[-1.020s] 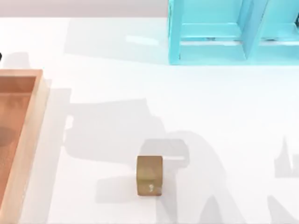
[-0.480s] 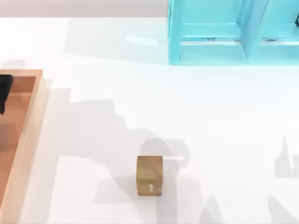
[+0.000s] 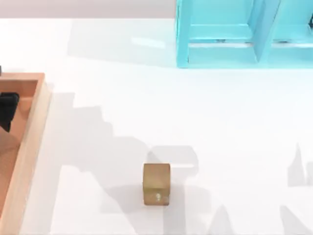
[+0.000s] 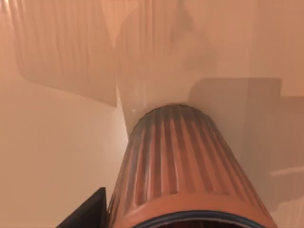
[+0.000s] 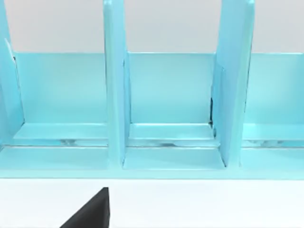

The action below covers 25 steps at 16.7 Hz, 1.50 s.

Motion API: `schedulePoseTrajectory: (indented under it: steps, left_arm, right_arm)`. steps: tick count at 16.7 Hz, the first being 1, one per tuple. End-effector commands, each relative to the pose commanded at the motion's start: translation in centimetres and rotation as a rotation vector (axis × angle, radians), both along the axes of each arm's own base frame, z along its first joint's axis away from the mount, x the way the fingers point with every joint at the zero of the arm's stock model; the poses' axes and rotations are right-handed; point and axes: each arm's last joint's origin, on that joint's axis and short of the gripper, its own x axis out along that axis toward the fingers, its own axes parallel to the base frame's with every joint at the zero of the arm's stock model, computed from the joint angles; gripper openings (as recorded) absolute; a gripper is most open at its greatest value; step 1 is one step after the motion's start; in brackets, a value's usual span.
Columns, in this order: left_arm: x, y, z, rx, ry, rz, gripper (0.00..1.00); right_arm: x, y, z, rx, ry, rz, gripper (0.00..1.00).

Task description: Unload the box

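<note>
Box (image 3: 29, 147) sits at the bench's (image 3: 220, 127) nine o'clock edge, and the left end effector (image 3: 7, 110) has dropped inside it within the last second, above a ribbed orange cup (image 4: 183, 166). I cannot tell whether its fingers are spread or pressed together, though a grasp on the cup looks close. The right end effector (image 5: 88, 211) faces the turquoise shelf (image 5: 166, 104) at one o'clock, grip unreadable.

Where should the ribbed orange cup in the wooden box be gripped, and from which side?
Grip the ribbed orange cup across its ribbed wall just below the rim, coming down from above, where the left gripper hangs over the box. The round, tapering wall offers two opposite sides, and the box's raised rim probably blocks a sideways approach.
</note>
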Motion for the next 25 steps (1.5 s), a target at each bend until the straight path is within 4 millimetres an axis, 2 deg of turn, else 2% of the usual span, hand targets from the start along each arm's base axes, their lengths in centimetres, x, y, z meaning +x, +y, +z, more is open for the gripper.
schedulePoseTrajectory:
  steps: [13, 23, 25]
  left_arm:
    - [0.0, 0.0, 0.0, 0.0, 0.0, 0.0, 0.02]
    - [0.0, 0.0, 0.2, 0.003, -0.007, 0.0, 0.0]
    - [0.7, 0.3, 1.4, 0.033, -0.061, 0.007, 0.0]
  right_arm:
    - [0.0, 0.0, 0.0, 0.0, 0.0, 0.0, 1.0]
    - [0.0, 0.0, 0.0, 0.0, 0.0, 0.0, 1.0]
    - [0.0, 0.0, 0.0, 0.0, 0.0, 0.0, 1.0]
